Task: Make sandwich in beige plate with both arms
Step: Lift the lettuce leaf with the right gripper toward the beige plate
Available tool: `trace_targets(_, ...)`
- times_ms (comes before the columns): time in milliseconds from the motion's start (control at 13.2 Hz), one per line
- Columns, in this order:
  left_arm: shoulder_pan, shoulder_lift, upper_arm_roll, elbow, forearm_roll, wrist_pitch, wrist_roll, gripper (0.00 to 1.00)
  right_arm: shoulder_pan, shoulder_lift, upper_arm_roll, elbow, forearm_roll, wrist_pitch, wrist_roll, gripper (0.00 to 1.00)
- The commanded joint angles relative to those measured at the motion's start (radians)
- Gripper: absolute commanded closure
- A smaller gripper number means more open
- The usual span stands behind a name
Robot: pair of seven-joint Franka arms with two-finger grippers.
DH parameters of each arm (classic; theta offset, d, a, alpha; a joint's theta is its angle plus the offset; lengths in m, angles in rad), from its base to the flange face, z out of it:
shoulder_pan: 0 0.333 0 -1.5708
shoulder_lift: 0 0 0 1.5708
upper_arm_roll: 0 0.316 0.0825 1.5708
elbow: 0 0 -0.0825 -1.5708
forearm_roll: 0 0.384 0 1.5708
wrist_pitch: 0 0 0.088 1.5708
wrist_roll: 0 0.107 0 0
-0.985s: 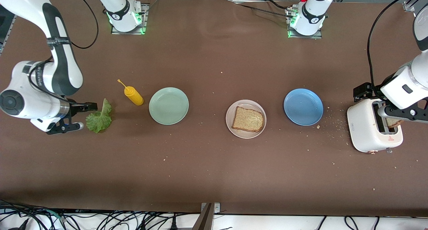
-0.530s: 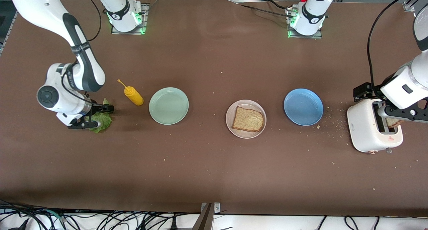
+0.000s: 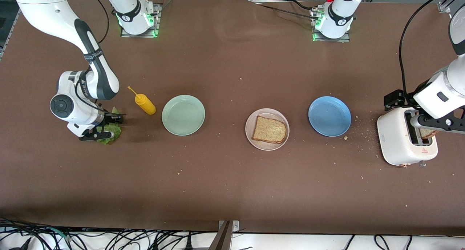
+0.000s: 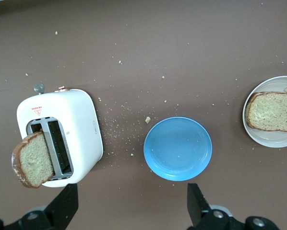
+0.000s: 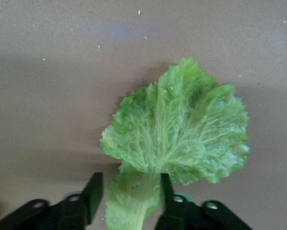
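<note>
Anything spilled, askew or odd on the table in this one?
Yes: crumbs lie scattered on the table between the blue plate and the toaster, and a bread slice sticks out tilted from the toaster's slot.

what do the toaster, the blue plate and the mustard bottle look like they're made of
Toaster: likely glossy white plastic, with smooth rounded corners. Blue plate: matte, evenly colored, probably plastic or melamine. Yellow bottle: probably soft squeeze plastic, given its slim nozzle.
</note>
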Motion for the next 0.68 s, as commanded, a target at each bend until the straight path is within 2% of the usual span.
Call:
trace_targets(0,0.004,0.000,-0.001,0.018,-0.023,-0.018,0.003,0.00,0.001,0.004,-0.002,-0.006,-0.024,0.007,0.023,1.00)
trace_targets(379,0.004,0.000,-0.001,0.018,-0.023,-0.018,0.003,0.00,0.003,0.008,-0.004,-0.005,-0.024,0.006,0.021,1.00)
trace_targets(606,0.004,0.000,-0.001,0.018,-0.023,-0.018,0.003,0.00,0.004,-0.016,-0.004,0.067,-0.027,-0.049,0.004,1.00)
